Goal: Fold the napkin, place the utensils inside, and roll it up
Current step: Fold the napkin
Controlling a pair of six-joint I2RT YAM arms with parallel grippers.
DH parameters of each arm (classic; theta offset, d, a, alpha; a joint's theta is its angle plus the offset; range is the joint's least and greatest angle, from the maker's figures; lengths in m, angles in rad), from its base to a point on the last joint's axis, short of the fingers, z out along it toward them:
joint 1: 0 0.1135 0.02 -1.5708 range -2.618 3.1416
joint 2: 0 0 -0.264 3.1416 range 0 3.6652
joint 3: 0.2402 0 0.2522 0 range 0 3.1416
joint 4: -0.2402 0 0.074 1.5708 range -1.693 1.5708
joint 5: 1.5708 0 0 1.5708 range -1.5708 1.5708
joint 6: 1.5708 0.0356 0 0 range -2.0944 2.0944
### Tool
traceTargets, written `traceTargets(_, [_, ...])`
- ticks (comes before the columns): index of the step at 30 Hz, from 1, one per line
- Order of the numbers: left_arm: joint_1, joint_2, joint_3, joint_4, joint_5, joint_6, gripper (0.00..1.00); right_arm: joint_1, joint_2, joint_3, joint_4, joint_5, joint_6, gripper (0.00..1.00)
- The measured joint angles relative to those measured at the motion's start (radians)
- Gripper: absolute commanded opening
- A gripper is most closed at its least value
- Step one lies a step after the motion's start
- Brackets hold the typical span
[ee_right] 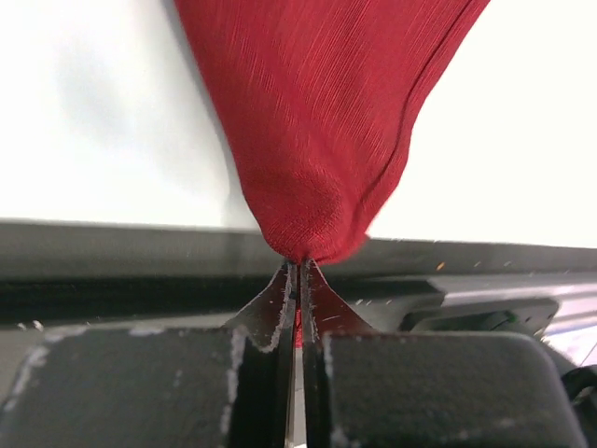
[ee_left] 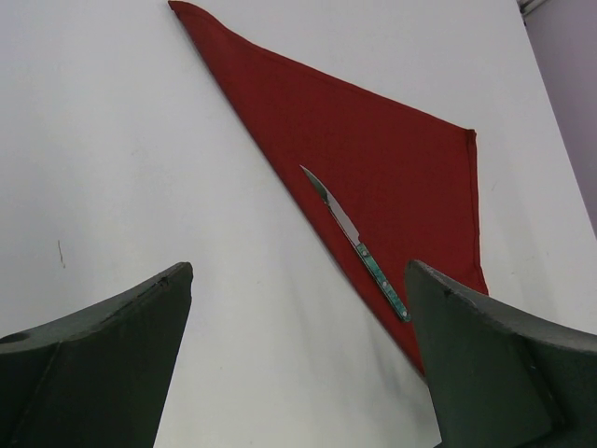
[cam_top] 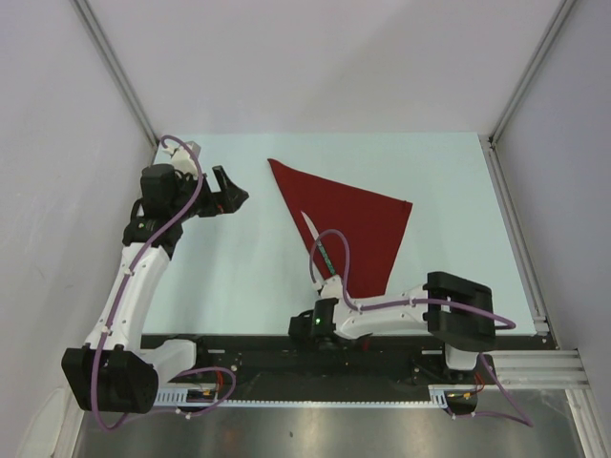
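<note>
Napkin (cam_top: 348, 224) lies folded in a triangle on the table (cam_top: 229, 277), knife (cam_top: 318, 240) on it along its left edge, tip pointing away. Right hand (ee_right: 298, 271) is clamped on the near corner; left hand (cam_top: 229, 193) hovers with fingers apart, off left.

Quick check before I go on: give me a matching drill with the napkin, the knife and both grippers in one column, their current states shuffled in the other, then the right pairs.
Column one
1. napkin
2. knife
3. left gripper
4. right gripper

Column two
A. shut on the napkin's near corner
B. dark red, lying as a triangle
C. open, holding nothing, off to the side of the napkin
D. lying on the napkin along its long edge

Pairs: 1-B, 2-D, 3-C, 4-A
</note>
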Motion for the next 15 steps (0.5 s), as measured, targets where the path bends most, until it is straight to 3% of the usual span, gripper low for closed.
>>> traceTargets(8, [0.0, 0.0, 0.0, 0.007, 0.001, 0.0, 1.0, -0.154, -0.013, 0.117, 0.012, 0.159, -0.217, 0.0])
traceTargets(15, [0.0, 0.0, 0.0, 0.008, 0.003, 0.0, 1.0, -0.298, 0.013, 0.222, 0.19, 0.247, -0.498, 0.0])
